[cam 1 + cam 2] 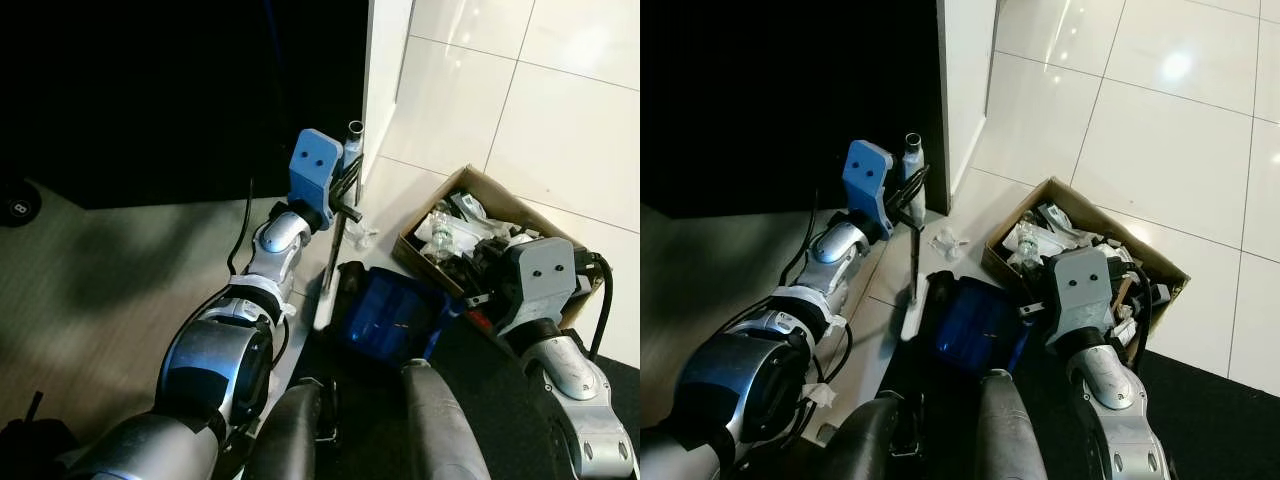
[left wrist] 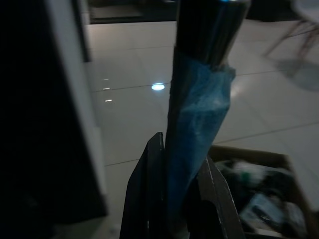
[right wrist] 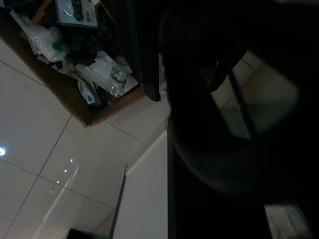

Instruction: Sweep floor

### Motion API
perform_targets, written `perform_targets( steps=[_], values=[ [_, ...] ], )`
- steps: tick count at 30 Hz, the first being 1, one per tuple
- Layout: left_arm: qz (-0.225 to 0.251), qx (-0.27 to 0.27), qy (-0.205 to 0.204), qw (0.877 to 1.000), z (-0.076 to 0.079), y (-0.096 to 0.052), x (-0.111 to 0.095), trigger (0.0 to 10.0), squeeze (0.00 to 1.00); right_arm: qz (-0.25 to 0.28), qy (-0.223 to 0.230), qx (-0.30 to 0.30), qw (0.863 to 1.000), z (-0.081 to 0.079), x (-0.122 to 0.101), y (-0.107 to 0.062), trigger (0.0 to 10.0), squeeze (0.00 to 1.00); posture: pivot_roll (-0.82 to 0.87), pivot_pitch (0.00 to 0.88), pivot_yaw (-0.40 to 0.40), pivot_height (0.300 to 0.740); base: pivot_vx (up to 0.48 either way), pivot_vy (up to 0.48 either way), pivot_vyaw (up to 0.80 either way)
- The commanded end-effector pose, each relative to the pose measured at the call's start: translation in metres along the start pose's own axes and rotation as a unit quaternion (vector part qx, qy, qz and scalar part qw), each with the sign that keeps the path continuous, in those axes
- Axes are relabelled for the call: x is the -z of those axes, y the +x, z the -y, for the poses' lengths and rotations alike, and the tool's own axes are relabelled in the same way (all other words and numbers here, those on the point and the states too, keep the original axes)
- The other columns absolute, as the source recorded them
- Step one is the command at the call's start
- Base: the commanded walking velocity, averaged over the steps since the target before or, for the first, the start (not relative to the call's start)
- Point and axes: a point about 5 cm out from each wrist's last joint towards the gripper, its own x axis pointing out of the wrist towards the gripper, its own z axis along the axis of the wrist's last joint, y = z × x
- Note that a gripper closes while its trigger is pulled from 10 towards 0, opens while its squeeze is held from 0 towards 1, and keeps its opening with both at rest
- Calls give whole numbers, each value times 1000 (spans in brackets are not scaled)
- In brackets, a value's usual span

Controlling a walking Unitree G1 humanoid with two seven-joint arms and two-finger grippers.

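Note:
My left gripper (image 1: 347, 195) is shut on the broom handle (image 1: 340, 235), a thin silver pole that stands nearly upright by the wall corner. In the left wrist view the two black fingers (image 2: 149, 189) clamp the handle's blue-taped part (image 2: 197, 114). The pole's lower end meets the floor beside a blue dustpan (image 1: 392, 315) just ahead of my legs. The dustpan's handle rises to my right gripper (image 1: 478, 297), which looks shut on it. In the right wrist view the dustpan (image 3: 224, 124) is a big dark shape close up.
An open cardboard box (image 1: 430, 205) full of rubbish stands on the white tiles to the right. A crumpled clear wrapper (image 1: 360, 237) lies by the white wall corner (image 1: 385, 70). A black panel stands to the left. A black mat (image 1: 480, 350) lies under the dustpan.

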Motion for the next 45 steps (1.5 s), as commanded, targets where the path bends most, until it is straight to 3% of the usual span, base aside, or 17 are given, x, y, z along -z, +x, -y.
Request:
perform_targets(
  steps=[1,4,7,10,12,17,19,26,29,32,39,43,45],
  values=[
    [-7,71,-35,997,18,1,7,10000,8,-91,38,-15,995,-10,37,-8,10000,0,-379,404,111,740,0,0,0],
    [-26,132,-52,990,26,-4,15,9922,16,-91,38,-15,995,-10,37,-8,10000,0,-376,402,112,740,0,0,0],
    [-29,140,-55,988,27,-5,16,9922,16,-91,38,-15,995,-10,37,-7,10000,0,-375,401,112,740,0,0,0],
    [-34,229,-80,970,31,-13,19,9725,31,-89,39,-16,995,-10,37,-6,10000,0,-367,398,114,740,0,0,0],
    [-16,287,-123,950,32,-14,12,10000,31,-89,39,-17,995,-10,37,-5,10000,0,-350,396,115,740,0,0,0],
    [21,317,-154,935,26,-10,-3,10000,27,-89,40,-18,995,-12,38,-4,10000,0,-340,393,116,740,0,0,0],
    [41,341,-141,929,17,-9,-17,10000,24,-88,42,-19,995,-12,38,-3,10000,0,-335,392,118,740,0,0,0],
    [70,362,-72,927,-6,-9,-49,10000,16,-88,44,-20,995,-14,39,-1,10000,0,-323,387,125,740,0,0,0],
    [85,354,-35,931,-21,-9,-67,10000,16,-87,45,-20,995,-14,39,0,10000,0,-321,386,126,740,0,0,0],
    [96,340,-23,935,-32,-9,-80,10000,24,-87,45,-21,995,-15,40,0,10000,0,-317,386,127,740,0,0,0],
    [95,340,-16,936,-39,-13,-87,10000,16,-88,46,-20,995,-15,41,0,10000,0,-314,387,127,740,0,0,0],
    [89,317,-12,944,-42,-12,-83,10000,16,-88,45,-21,995,-15,41,0,10000,0,-317,389,125,740,0,0,0],
    [90,277,6,956,-40,-8,-77,10000,16,-88,45,-21,995,-15,41,0,10000,0,-324,391,123,740,0,0,0]
  ],
)
